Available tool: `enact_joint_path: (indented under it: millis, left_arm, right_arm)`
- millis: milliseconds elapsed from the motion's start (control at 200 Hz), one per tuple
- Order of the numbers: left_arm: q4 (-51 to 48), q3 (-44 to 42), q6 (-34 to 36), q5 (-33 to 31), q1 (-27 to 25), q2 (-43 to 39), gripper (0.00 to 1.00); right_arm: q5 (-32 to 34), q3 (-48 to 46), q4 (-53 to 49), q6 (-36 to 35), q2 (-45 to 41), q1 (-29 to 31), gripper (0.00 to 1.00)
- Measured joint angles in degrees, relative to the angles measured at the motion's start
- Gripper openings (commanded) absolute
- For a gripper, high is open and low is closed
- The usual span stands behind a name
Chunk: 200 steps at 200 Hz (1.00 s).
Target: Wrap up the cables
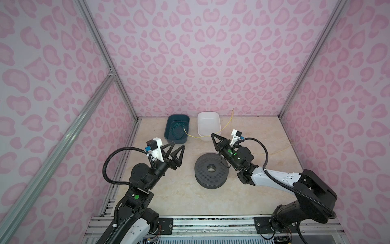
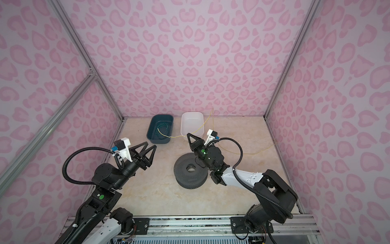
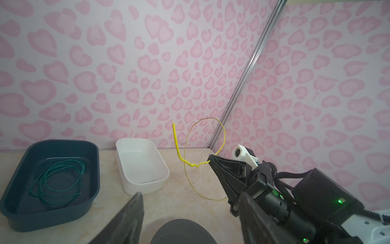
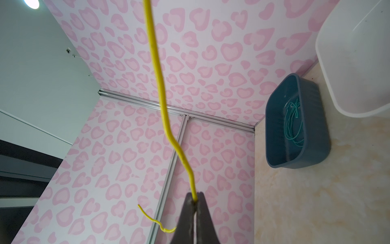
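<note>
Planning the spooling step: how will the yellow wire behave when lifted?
Probably springy, not limp: the yellow wire holds an arched loop in air. Likely kink-prone, as bends beside the shut right tool suggest. Seemingly light, being so thin.

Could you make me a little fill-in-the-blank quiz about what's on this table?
The right gripper is shut on the ____ wire.
The left gripper is ____ and holds nothing.
The dark blue tub holds a coiled ____ cable.
The white tub is ____.
Missing words: yellow; open; green; empty.
</note>
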Motion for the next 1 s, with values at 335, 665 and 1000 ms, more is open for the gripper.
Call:
enact_joint_path:
  millis: [335, 665, 1000]
  left_arm:
    - [13.29, -1.95, -7.17, 6.38, 0.09, 10.08, 0.64]
    - [22.99, 0.83, -7.17, 9.27, 1.07, 19.58, 0.47]
    - [25.49, 2.36, -7.13, 8.61, 1.64, 21.77, 0.23]
  right_arm:
    - [1.01, -0.72, 0.02, -0.13, -0.46, 1.01, 0.00]
    - [1.14, -0.87, 0.04, -0.15, -1.73, 1.27, 0.00]
    - [0.87, -0.87, 0.07, 0.02, -1.73, 2.01, 0.00]
